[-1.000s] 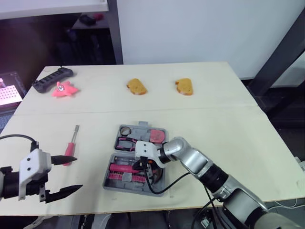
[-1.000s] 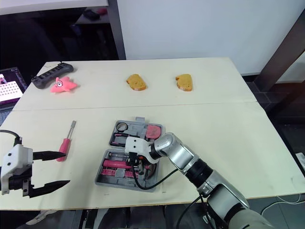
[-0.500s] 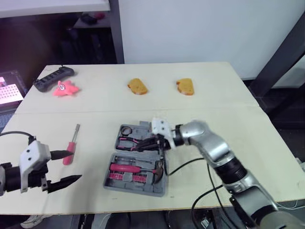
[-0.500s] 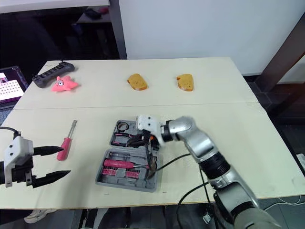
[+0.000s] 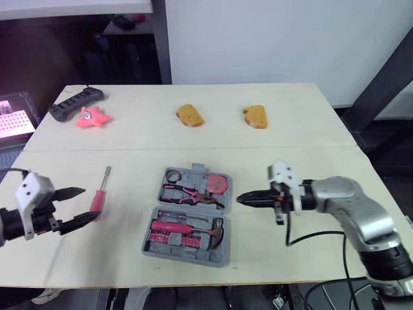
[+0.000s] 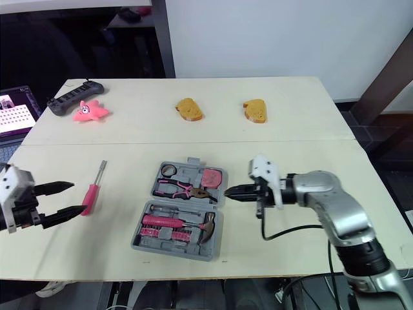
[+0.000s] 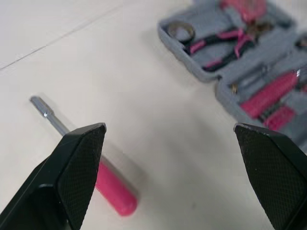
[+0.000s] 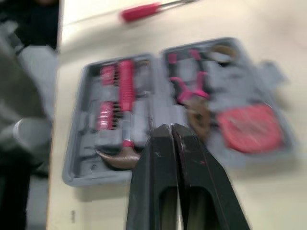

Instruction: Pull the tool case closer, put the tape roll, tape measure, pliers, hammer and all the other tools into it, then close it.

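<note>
Withdrawn since a second ago from over the open grey plastic tool case: right gripper. Hangs now just beside the case's right edge, tips aimed at it, clear of the rim. Black fingers pressed together, clenched on nothing. Bare top on every side of that arm, out to the right edge of the pale wooden table.

Left gripper near the table's left edge, low over the surface. Fingers spread wide, released, empty. Tips in the air beside and above the pink-handled screwdriver, not touching it.

Case flat and open, front-centre, a short way back from the near edge.
- Far half: grey tape roll ring, pink-and-black pliers, round pink tape measure.
- Near half: pink-handled hammer, row of pink bits.

Screwdriver out on the table, left of the case and apart from it, steel shaft toward the far edge.

Far side: black power strip and pink star toy by the far-left corner, two browned bread slices mid-table. Wide bare band between these and the case.
</note>
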### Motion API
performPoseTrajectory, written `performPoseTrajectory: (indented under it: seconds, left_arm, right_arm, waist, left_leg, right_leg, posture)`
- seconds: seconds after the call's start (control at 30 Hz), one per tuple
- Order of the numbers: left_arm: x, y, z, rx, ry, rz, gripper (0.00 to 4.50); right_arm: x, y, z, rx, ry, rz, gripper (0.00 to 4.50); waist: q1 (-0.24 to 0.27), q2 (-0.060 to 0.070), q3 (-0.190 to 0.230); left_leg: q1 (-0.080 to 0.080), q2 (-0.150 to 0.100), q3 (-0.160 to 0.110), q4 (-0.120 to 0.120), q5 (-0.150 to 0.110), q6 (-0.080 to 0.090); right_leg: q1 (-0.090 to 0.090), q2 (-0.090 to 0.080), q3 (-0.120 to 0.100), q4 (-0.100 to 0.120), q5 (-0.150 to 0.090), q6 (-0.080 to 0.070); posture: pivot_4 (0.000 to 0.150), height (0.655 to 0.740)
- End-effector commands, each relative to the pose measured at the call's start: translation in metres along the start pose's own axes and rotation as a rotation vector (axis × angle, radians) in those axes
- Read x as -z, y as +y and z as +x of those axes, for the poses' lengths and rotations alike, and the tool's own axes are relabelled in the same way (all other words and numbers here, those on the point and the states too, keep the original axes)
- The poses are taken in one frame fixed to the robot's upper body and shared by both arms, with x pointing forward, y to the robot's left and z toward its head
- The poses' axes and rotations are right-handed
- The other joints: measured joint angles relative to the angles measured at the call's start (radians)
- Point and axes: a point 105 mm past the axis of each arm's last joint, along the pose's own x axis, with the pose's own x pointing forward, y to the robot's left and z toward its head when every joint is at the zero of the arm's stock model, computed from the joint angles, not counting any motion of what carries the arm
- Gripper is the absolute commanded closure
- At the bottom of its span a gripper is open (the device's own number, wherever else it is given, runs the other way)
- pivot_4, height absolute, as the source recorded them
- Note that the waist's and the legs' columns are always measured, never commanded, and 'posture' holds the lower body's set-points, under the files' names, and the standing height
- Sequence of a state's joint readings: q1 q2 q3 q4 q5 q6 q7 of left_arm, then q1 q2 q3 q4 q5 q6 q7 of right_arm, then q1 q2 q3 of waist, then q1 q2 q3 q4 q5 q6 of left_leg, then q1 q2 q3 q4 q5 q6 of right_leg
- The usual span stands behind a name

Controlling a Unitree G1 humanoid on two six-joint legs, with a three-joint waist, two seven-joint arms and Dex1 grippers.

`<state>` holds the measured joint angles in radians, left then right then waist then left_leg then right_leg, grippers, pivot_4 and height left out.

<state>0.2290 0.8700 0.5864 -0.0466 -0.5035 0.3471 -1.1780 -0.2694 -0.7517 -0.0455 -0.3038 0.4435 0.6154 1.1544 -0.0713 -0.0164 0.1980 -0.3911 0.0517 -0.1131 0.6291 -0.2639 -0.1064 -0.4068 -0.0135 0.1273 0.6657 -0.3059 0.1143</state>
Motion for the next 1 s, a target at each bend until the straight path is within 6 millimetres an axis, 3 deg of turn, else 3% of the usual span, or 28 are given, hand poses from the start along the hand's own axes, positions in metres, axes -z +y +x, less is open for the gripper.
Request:
performPoseTrajectory:
  seconds: [0.03,0.2,0.33,0.47,0.6,0.83,0.93,1.0]
  left_arm:
    - [0.018,0.009,-0.026,-0.171,-0.067,-0.066,0.00]
    - [0.047,0.015,-0.064,-0.415,-0.140,-0.170,0.00]
    - [0.069,0.024,-0.095,-0.563,-0.132,-0.224,0.00]
    - [0.078,0.025,-0.115,-0.595,-0.144,-0.288,0.00]
    - [0.077,0.026,-0.113,-0.604,-0.170,-0.302,0.00]
    - [0.063,0.012,-0.105,-0.694,-0.282,-0.383,0.00]
    - [0.061,0.002,-0.087,-0.713,-0.270,-0.463,0.00]
    - [0.056,-0.005,-0.064,-0.699,-0.208,-0.457,0.00]
  right_arm:
    - [0.006,-0.019,-0.036,0.162,-0.081,0.073,2.60]
    - [0.040,-0.039,-0.083,0.398,-0.121,0.184,0.02]
    - [0.073,-0.040,-0.108,0.493,-0.065,0.236,0.02]
    - [0.073,-0.046,-0.117,0.518,-0.080,0.249,0.02]
    - [0.052,-0.051,-0.103,0.461,-0.138,0.228,0.02]
    - [-0.022,-0.055,-0.054,0.227,-0.214,0.156,0.02]
    - [-0.056,-0.053,-0.027,0.130,-0.186,0.120,0.02]
    - [-0.082,-0.039,-0.013,0.015,-0.178,0.057,0.02]
  waist:
    - [0.002,-0.001,0.000]
    - [0.004,-0.002,-0.001]
    - [0.003,-0.003,-0.001]
    - [-0.003,-0.003,-0.001]
    - [-0.003,-0.003,-0.001]
    - [0.000,-0.003,-0.001]
    - [0.001,-0.002,-0.001]
    - [0.006,-0.002,-0.001]
  left_leg:
    - [0.000,0.000,0.000,0.000,0.000,0.000]
    - [0.000,0.000,0.000,0.002,0.000,0.000]
    - [0.004,0.000,0.000,0.003,0.000,0.000]
    - [0.006,0.000,0.002,0.003,0.000,0.000]
    - [0.006,0.000,0.002,0.002,0.000,0.000]
    - [0.006,0.000,0.002,0.002,0.000,0.000]
    - [0.005,0.000,0.002,0.002,0.000,0.000]
    - [0.005,0.000,0.001,0.002,0.000,0.000]
  right_leg:
    - [0.000,0.000,0.000,0.000,0.000,0.000]
    - [0.002,0.000,0.000,0.000,0.000,0.000]
    - [0.005,0.000,0.000,0.000,-0.002,-0.004]
    - [0.006,0.000,0.002,0.000,-0.002,-0.004]
    - [0.006,0.001,0.002,0.000,-0.002,-0.004]
    - [0.006,0.000,0.003,0.000,-0.001,-0.002]
    - [0.005,0.000,0.003,0.000,-0.001,-0.002]
    - [0.005,0.001,0.003,0.000,-0.001,-0.002]
  posture:
    - [0.150,0.7400]
    - [0.150,0.7400]
    - [0.150,0.7400]
    - [0.150,0.7400]
    - [0.150,0.7400]
    - [0.150,0.7400]
    - [0.150,0.7400]
    - [0.150,0.7400]
